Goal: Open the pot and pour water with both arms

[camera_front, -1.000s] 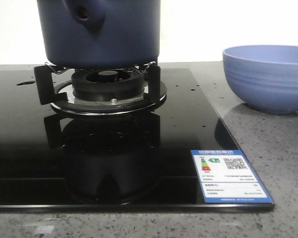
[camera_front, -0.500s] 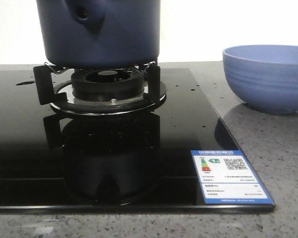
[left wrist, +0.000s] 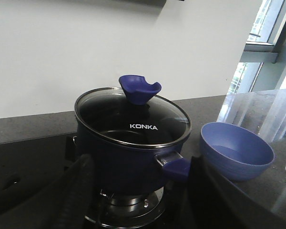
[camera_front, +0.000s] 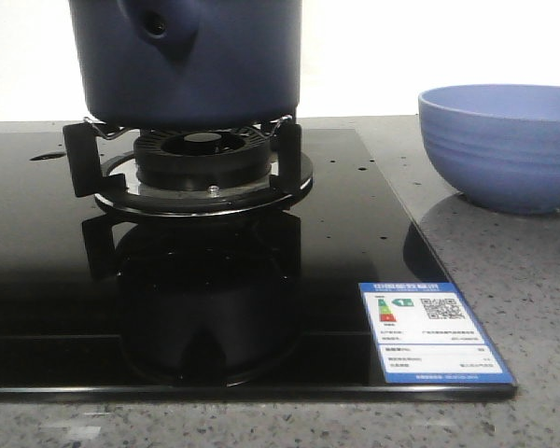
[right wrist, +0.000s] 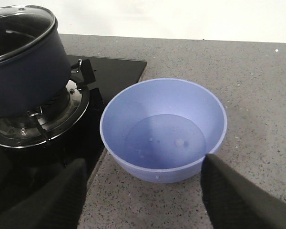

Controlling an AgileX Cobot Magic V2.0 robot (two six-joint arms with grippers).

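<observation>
Nothing has moved since the earlier pictures: the pot (camera_front: 191,61) sits just where it was, and so does the bowl (camera_front: 504,145).

I count one pot, one glass lid (left wrist: 132,118), one blue knob (left wrist: 139,89) on the lid, one light blue bowl, one burner (camera_front: 203,161), one black stove top (camera_front: 56,271), and one sticker (camera_front: 432,333) on the stove near its 5 o'clock corner. Two grippers show, one in each wrist view.

In the front view the pot is at 11 o'clock, standing on the burner's black supports (camera_front: 82,157). The bowl is at 2 o'clock, on the grey speckled counter (camera_front: 532,280), beside the stove and apart from the pot. The lid is on the pot, so the pot is closed.

In the left wrist view, the left gripper (left wrist: 136,191) has its two dark fingers (left wrist: 78,188) spread wide. The pot is near them, a little beyond, and lines up with the gap. Nothing is pinched.

In the right wrist view, the right gripper (right wrist: 143,195) is spread wide too, with one finger (right wrist: 62,195) by the stove edge. The bowl lies just past the gap, and the pot is off at 10 o'clock from the bowl. A little water (right wrist: 164,138) lies in the bowl.
</observation>
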